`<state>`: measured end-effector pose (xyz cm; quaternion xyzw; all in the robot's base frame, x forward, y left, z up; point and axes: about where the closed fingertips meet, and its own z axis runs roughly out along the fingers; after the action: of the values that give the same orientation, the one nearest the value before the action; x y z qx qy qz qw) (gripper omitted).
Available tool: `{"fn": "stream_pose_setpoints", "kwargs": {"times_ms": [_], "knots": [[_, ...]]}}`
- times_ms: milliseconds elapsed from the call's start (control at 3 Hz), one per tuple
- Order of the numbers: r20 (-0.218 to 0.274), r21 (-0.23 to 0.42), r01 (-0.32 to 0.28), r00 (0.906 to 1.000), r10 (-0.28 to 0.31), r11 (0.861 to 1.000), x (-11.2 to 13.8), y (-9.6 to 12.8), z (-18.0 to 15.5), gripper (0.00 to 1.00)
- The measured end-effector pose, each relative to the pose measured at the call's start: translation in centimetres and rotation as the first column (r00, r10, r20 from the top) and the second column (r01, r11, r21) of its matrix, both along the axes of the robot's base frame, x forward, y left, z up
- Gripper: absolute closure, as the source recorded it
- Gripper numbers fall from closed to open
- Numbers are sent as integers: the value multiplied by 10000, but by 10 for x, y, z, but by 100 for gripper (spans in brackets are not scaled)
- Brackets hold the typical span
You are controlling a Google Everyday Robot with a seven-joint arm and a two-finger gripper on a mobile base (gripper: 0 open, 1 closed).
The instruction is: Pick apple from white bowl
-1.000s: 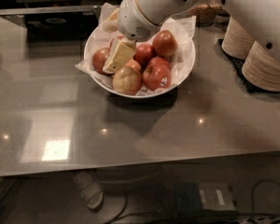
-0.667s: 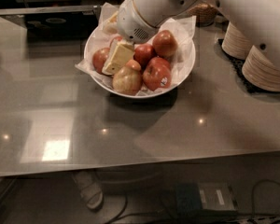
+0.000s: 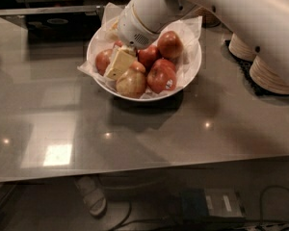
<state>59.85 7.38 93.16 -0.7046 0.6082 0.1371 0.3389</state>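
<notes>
The white bowl (image 3: 189, 66), wide and lined with crinkled paper, sits at the back middle of the grey counter and holds several apples. The apple (image 3: 131, 83), large and red streaked with yellow-orange, lies at the bowl's front. My gripper (image 3: 118, 64) reaches down into the left part of the bowl, right beside this apple and touching or nearly touching it. A red apple (image 3: 103, 60) lies on the gripper's other side. An apple with a sticker (image 3: 162, 78) and two more red apples (image 3: 170, 44) lie to the right. The white arm hides the bowl's back left.
Stacks of cream paper bowls (image 3: 272, 73) stand on a dark mat at the right, under the arm. A dark inset panel (image 3: 58, 23) lies at the back left. The counter's front edge (image 3: 144, 170) runs across the lower part of the view.
The gripper has sunk slightly lower and to the left among the apples. The apples and the bowl have not moved.
</notes>
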Motion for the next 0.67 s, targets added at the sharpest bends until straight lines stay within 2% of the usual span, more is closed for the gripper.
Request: {"fn": "stream_pose_setpoints", "kwargs": {"times_ms": [667], "knots": [[-250,-203,-91,9996,86,9998,2,6,-11,33]]}}
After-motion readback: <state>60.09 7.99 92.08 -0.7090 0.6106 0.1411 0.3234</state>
